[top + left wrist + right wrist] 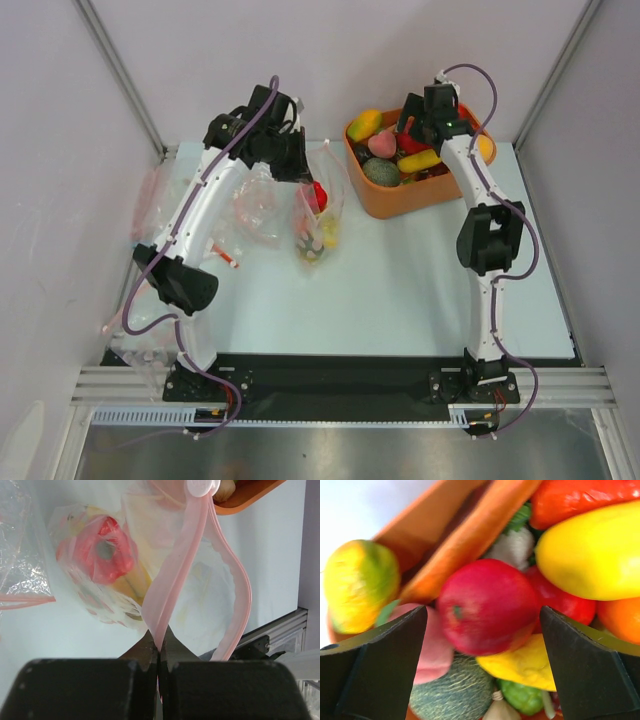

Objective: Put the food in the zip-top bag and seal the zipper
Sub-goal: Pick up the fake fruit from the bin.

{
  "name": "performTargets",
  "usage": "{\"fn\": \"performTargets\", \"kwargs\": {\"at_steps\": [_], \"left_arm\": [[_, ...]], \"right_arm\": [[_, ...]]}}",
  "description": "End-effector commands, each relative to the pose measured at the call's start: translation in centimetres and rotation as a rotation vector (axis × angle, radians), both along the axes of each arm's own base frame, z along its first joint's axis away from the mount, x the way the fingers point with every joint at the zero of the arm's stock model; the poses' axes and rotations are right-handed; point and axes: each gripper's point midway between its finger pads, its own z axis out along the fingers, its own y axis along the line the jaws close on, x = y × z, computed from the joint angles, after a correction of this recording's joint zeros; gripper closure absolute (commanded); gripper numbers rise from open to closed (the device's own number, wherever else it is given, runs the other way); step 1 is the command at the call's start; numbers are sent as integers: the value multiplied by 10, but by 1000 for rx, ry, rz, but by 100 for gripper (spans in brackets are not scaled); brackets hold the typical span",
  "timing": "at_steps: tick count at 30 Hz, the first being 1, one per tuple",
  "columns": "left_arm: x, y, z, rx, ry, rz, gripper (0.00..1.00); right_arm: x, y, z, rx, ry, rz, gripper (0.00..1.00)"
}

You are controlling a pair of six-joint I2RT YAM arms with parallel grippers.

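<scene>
1. While some food [107,550] already lies inside the zip-top bag [318,220], the task seems to be only in its middle part: many pieces wait in the tub, and the zipper [172,575] is not yet pressed together.
2. From its base at the near edge of the worktop [400,290], the left arm rises and bends forward, with the wrist turned down over the mouth of the bag.
3. The left claw [159,652] is clenched on one lip of the zipper. The other pink lip bows away from it, so the mouth stands open.
4. The bag lies near the middle of the worktop, just left of the orange tub [410,197]. A red piece and a yellow one show through the plastic.
5. The right arm stretches farther, up to the tub in the far right part of the worktop.
6. The right claw [482,615] is released, its jaws wide. It hangs over the pile with a red apple [485,605] between the fingers, and it grasps nothing.
7. Left to do, by this view: take more pieces, drop them in the bag, then seal the strip.
</scene>
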Motion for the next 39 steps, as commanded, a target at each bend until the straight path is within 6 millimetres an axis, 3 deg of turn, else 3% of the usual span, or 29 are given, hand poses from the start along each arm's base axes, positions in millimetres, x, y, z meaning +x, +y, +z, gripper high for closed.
{"fn": "performTargets", "kwargs": {"at_steps": [1, 7, 11, 12, 13, 15, 16, 18, 19, 21, 22, 23, 25, 26, 28, 29, 30, 35, 36, 37, 39], "left_arm": [[0, -9, 23, -55, -75, -41, 100], [-4, -10, 23, -57, -73, -28, 100], [-8, -11, 22, -56, -62, -30, 100], [-9, -11, 23, -56, -66, -31, 100], [-10, -12, 24, -62, -66, -29, 100], [-10, -15, 25, -68, -69, -33, 100], [-13, -19, 26, -75, -66, -42, 100], [-15, -24, 24, -84, -58, -55, 100], [-19, -30, 25, -89, -56, -68, 100], [-22, -36, 24, -92, -52, -78, 100], [-24, -39, 24, -101, -48, -85, 100], [-25, -41, 24, -106, -42, -88, 100], [-25, -43, 23, -116, -31, -86, 100], [-26, -43, 25, -121, -33, -85, 100], [-25, -44, 27, -128, -35, -82, 100], [-25, -44, 29, -129, -37, -80, 100], [-24, -44, 30, -130, -39, -78, 100], [-25, -46, 31, -138, -34, -67, 100], [-25, -46, 30, -133, -36, -65, 100], [-26, -47, 31, -132, -41, -68, 100], [-28, -48, 31, -129, -43, -65, 100]], "right_arm": [[13, -13, 8, -34, -48, -52, 0], [16, -11, -7, -18, -18, -27, 6], [12, -8, 0, 2, -28, -10, 29], [8, -9, -6, 3, -15, -7, 31], [8, -8, 18, 5, -77, 9, 32], [3, 0, 27, 12, -102, 62, 36], [-2, 0, 43, 3, -125, 73, 38], [-10, 2, 48, -1, -123, 101, 40], [-20, 1, 69, 4, -155, 105, 41], [-32, 9, 90, 28, -202, 150, 41], [-42, 16, 79, 44, -175, 184, 41], [-58, 19, 108, 62, -228, 208, 41], [-77, 30, 115, 80, -243, 262, 41], [-98, 36, 122, 86, -250, 291, 43], [-120, 45, 130, 98, -261, 339, 44], [-134, 54, 117, 104, -230, 368, 45], [-154, 57, 142, 112, -286, 392, 45], [-227, 77, 172, 137, -367, 536, 47], [-239, 82, 166, 148, -360, 564, 48], [-260, 85, 183, 159, -411, 603, 48], [-276, 89, 179, 175, -416, 632, 48]]}}
